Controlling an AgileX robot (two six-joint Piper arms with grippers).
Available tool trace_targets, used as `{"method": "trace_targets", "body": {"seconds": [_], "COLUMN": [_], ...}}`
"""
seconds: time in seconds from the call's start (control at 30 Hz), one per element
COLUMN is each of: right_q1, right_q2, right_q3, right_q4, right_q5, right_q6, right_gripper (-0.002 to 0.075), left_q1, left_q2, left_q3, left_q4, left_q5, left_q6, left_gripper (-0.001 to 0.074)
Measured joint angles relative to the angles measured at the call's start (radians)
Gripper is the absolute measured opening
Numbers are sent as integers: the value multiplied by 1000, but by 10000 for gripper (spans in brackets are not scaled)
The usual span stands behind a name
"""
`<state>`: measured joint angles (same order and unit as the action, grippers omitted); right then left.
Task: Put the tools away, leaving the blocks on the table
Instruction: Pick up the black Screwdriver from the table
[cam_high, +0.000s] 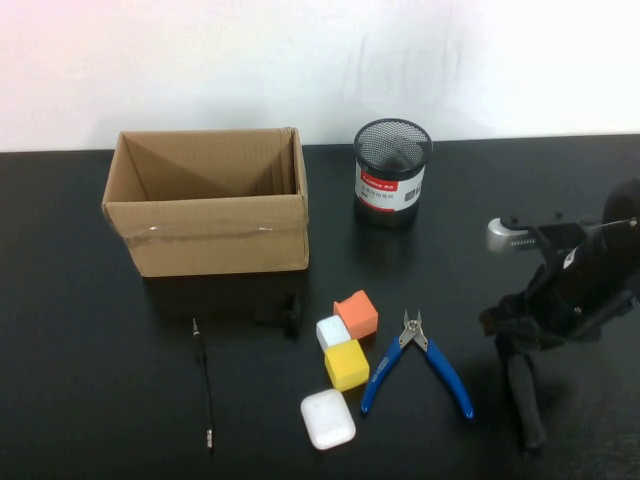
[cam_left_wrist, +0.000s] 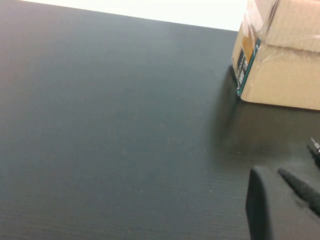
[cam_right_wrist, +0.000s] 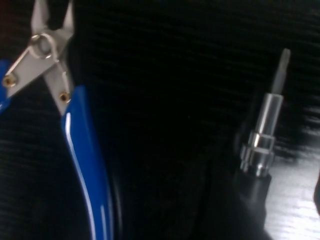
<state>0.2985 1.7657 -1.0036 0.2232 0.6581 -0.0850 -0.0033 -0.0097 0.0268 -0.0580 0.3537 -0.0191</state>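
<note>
The blue-handled pliers (cam_high: 420, 360) lie flat at the front centre of the black table (cam_high: 80, 300), and also show in the right wrist view (cam_right_wrist: 82, 145). The thick black-handled screwdriver (cam_high: 525, 400) lies right of them, metal shaft (cam_right_wrist: 270, 115) pointing away from me. My right gripper (cam_high: 510, 345) is low over it, open, its fingers on either side of the handle (cam_right_wrist: 250, 200). The thin black driver (cam_high: 203, 380) lies at the front left. The orange (cam_high: 356, 312), white (cam_high: 333, 331) and yellow (cam_high: 347, 364) blocks cluster at the centre. My left gripper (cam_left_wrist: 280, 210) is held up above the table near the box's corner, outside the high view.
An open cardboard box (cam_high: 205, 215) stands at the back left, and shows in the left wrist view (cam_left_wrist: 285, 60). A black mesh cup (cam_high: 392, 172) stands at the back centre. A white earbud case (cam_high: 328, 418) lies by the yellow block. A small black object (cam_high: 285, 315) sits in front of the box.
</note>
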Motion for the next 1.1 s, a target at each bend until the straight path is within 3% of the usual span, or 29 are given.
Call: {"method": "trace_targets", "body": {"seconds": [0.1,0.33,0.63,0.73,0.97,1.1], "right_q1": [0,1,1,1,1,1], "right_q2": [19,24,24,24,24,26], "right_q3": [-1,-15,-21,-21,-21,-21], "right_q4": [-12,-29,-38,-42,-44,-44], "right_q5": [-6,-11,-7,-3,34,45], "right_q6": [-2,-3,1,13,48,54], "right_gripper": [295,31,-6,29,310,353], "left_q1": [0,0,0,0,0,0], "left_q2": [0,0,0,0,0,0], "left_q3": [0,0,0,0,0,0], "left_q4": [0,0,0,0,0,0], "left_q5": [0,0,0,0,0,0], "left_q6": [0,0,0,0,0,0], "left_gripper": [-4,-4,-4,-4,-4,-4]}}
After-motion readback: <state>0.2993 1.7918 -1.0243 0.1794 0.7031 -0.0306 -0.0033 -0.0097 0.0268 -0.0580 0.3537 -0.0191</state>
